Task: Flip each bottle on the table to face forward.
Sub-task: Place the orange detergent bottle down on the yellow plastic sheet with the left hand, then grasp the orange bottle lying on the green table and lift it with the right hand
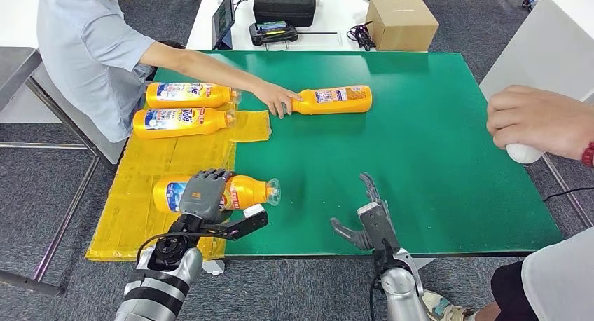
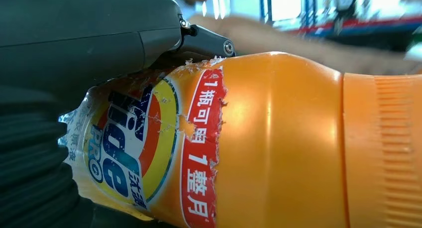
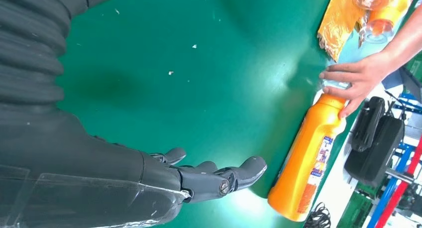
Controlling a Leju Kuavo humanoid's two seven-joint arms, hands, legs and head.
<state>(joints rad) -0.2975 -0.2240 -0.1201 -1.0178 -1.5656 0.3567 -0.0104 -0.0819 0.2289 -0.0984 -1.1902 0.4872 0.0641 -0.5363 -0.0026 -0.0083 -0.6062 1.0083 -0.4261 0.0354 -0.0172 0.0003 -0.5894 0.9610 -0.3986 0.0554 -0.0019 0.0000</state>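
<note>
Orange bottle (image 1: 231,193) lies on its side at near edge of yellow mat (image 1: 150,177), cap pointing onto green table (image 1: 434,125); I see my left hand (image 1: 202,195) gripping its body, fingers draped over label. My right hand (image 1: 364,219) hovers over green surface right of mat, fingers spread, holding nothing. Two more bottles (image 1: 185,108) lie side by side at mat's far end. Fourth bottle (image 1: 335,100) lies beyond mat on green; person's hand (image 1: 278,98) touches its cap end
</note>
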